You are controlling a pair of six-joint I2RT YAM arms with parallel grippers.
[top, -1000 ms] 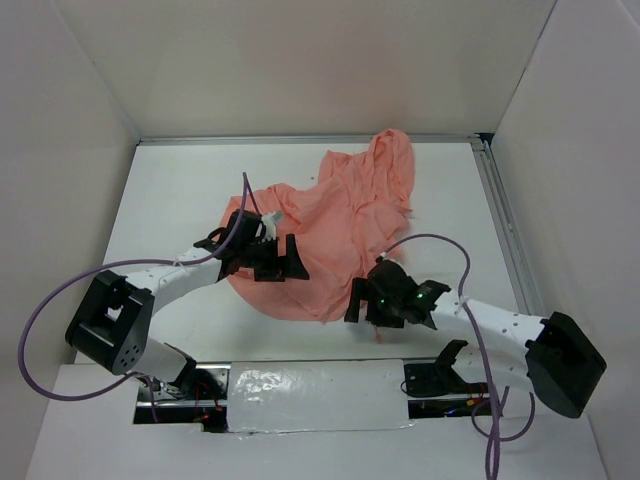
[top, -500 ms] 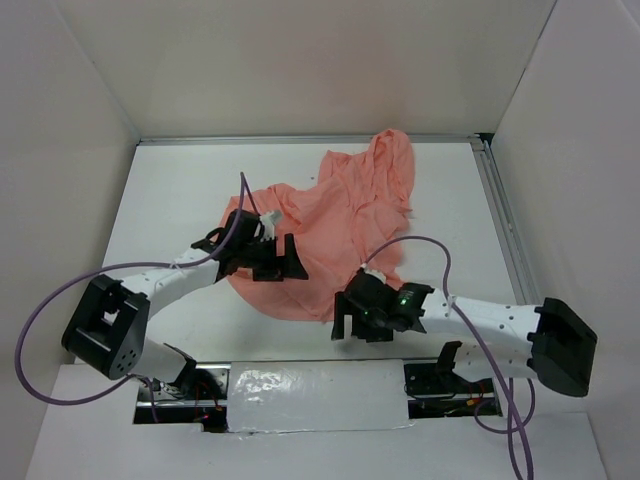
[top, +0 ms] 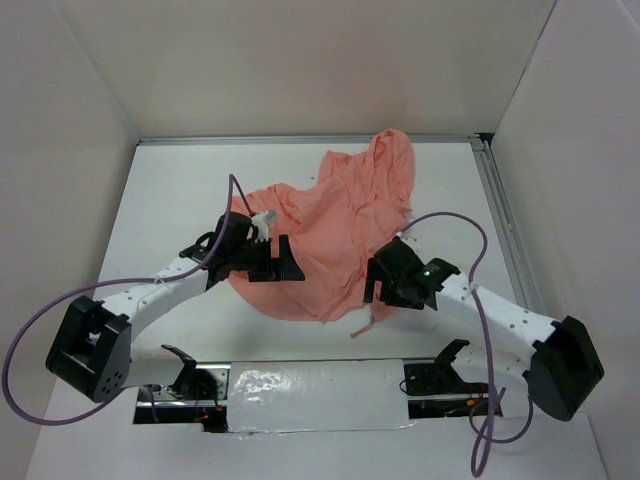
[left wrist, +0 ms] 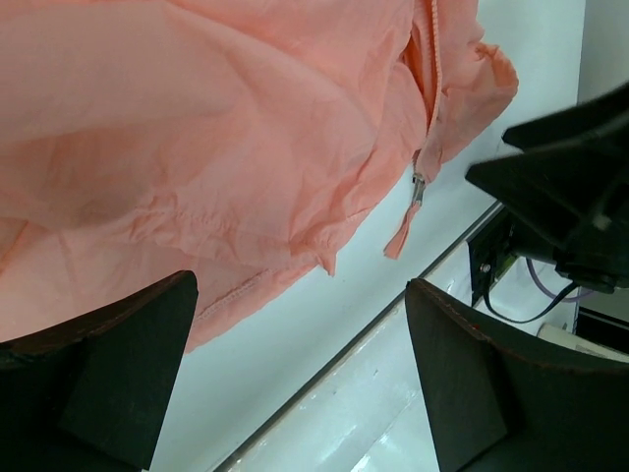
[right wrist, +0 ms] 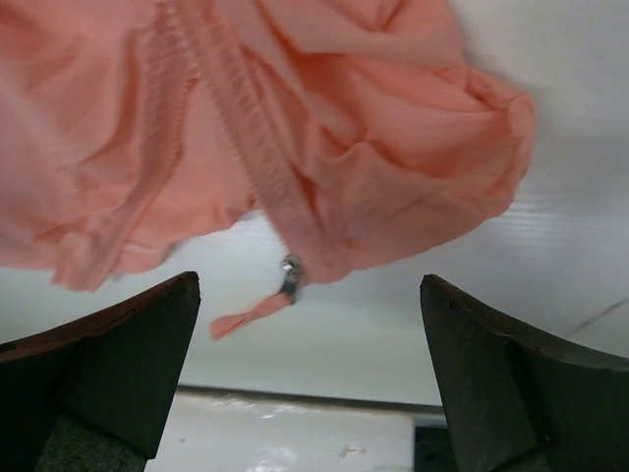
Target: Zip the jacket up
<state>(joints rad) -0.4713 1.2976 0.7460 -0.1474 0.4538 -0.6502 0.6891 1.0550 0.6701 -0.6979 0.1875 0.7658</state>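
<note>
The salmon-pink jacket (top: 335, 225) lies crumpled in the middle of the table. Its zipper slider (right wrist: 291, 274) with a pink pull tab (right wrist: 244, 316) hangs at the near hem; the tab also shows in the top view (top: 361, 326) and in the left wrist view (left wrist: 401, 239). My left gripper (top: 278, 265) is open and empty over the jacket's near left edge; in its wrist view (left wrist: 300, 285) the hem lies between the fingers (left wrist: 108, 359). My right gripper (top: 375, 290) is open and empty just above the slider (left wrist: 419, 187), with its fingers (right wrist: 511, 374) on either side (right wrist: 310, 283).
The white table (top: 180, 200) is boxed in by white walls. A metal rail (top: 500, 215) runs along the right side. A taped strip (top: 320, 395) and the arm bases sit at the near edge. Purple cables (top: 455, 225) loop off both arms.
My right gripper went forward and left to the near hem, then drew back to the right. The zipper tab now lies uncovered in front of it. My left arm shifted slightly left.
</note>
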